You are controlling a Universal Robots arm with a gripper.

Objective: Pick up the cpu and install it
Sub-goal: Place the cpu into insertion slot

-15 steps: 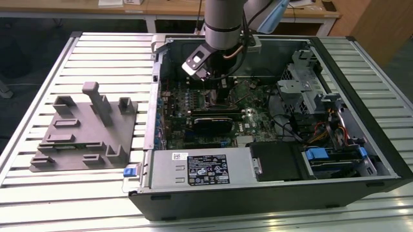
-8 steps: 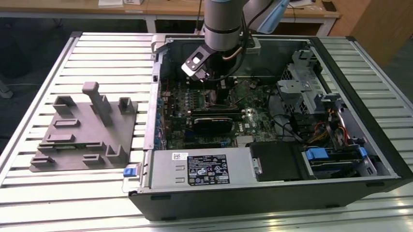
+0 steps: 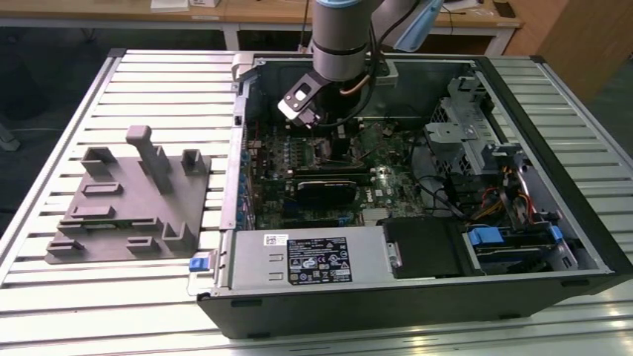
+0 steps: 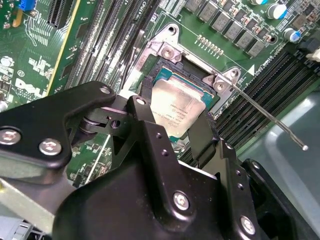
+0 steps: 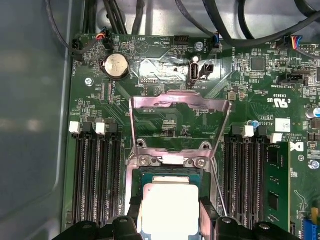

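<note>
cpu point(image 4: 175, 106) is sitting right at the open socket point(image 4: 172, 47) on the green motherboard point(image 3: 381, 144), silver face up, in both wrist views point(image 5: 170, 207). From where I'm standing, the gripper point(image 4: 174, 119) is pressing its black fingers point(image 4: 144, 112) against two opposite edges of the chip, gripping it. The socket's metal bracket point(image 5: 180, 107) is standing raised, and the thin lever point(image 4: 270, 117) is sticking out beside it. The arm point(image 3: 342, 37) is reaching down into the open computer case point(image 3: 554, 96). The grey fixture point(image 3: 129, 200) is lying on the table, on the exterior view's left.
</note>
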